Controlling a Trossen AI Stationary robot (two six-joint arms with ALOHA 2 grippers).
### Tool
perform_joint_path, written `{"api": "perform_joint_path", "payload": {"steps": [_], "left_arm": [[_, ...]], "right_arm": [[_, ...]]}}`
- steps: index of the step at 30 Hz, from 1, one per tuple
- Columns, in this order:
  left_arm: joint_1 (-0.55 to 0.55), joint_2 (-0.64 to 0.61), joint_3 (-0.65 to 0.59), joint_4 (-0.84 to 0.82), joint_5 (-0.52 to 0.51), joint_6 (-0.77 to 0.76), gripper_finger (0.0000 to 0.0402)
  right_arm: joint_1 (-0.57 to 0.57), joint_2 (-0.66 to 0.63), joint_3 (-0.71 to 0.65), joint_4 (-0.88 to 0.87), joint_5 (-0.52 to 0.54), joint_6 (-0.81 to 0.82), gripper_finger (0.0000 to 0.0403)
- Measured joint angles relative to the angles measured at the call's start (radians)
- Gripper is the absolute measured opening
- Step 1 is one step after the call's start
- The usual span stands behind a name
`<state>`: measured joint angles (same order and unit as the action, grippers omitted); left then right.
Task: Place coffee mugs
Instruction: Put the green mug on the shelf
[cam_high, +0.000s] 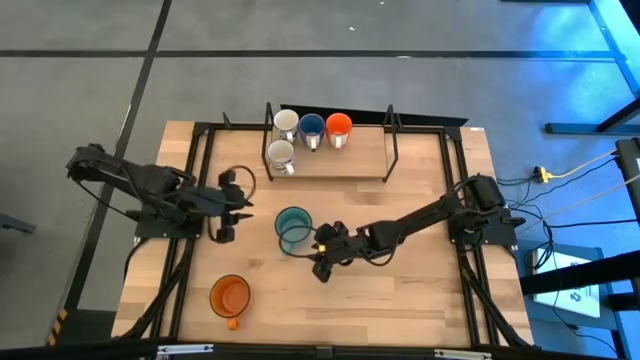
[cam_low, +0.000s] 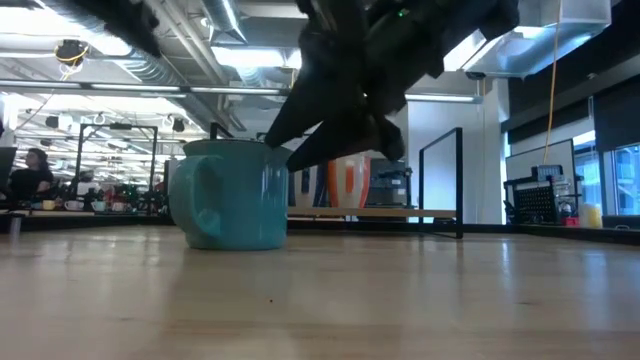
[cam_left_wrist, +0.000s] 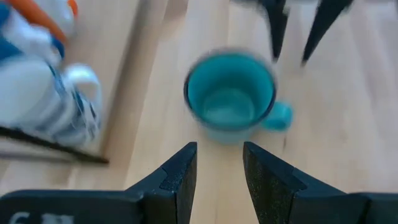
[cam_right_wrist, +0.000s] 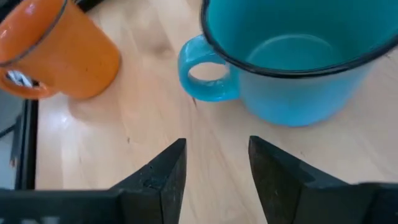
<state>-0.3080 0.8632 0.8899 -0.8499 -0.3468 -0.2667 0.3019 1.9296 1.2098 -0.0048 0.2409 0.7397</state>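
four mugs (cam_high: 300, 137) on rear shelf (cam_high: 360, 160), two mugs (cam_high: 262, 262) on table (cam_high: 420, 290)

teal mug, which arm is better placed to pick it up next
Right, probably. The right hand sits open just beside the teal mug. The left hand, also open and facing it, stands farther off across bare table.

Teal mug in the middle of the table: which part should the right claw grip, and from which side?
Probably the rim wall of the teal mug beside its handle, one finger inside, one outside. It stands upright and open-topped, and the open right claw is on its right, so come in from that side, slightly above.
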Motion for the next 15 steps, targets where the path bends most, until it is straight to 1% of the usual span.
{"api": "perform_joint_path", "payload": {"steps": [5, 9, 12, 15], "left_arm": [[0.0, 0.032, -0.152, 0.073, 0.001, -0.048, 0.0125], [0.005, 0.066, -0.249, 0.213, 0.0, -0.067, 0.0125], [0.014, 0.097, -0.306, 0.336, -0.001, -0.067, 0.0125], [0.016, 0.13, -0.343, 0.423, 0.015, -0.045, 0.0125]], "right_arm": [[-0.001, 0.002, 0.0, 0.009, 0.051, 0.084, 0.0161], [-0.001, 0.019, 0.0, 0.002, 0.109, 0.122, 0.0161], [-0.001, 0.02, 0.0, 0.007, 0.159, 0.128, 0.0161], [-0.001, 0.02, 0.0, 0.006, 0.21, 0.128, 0.0161]]}}
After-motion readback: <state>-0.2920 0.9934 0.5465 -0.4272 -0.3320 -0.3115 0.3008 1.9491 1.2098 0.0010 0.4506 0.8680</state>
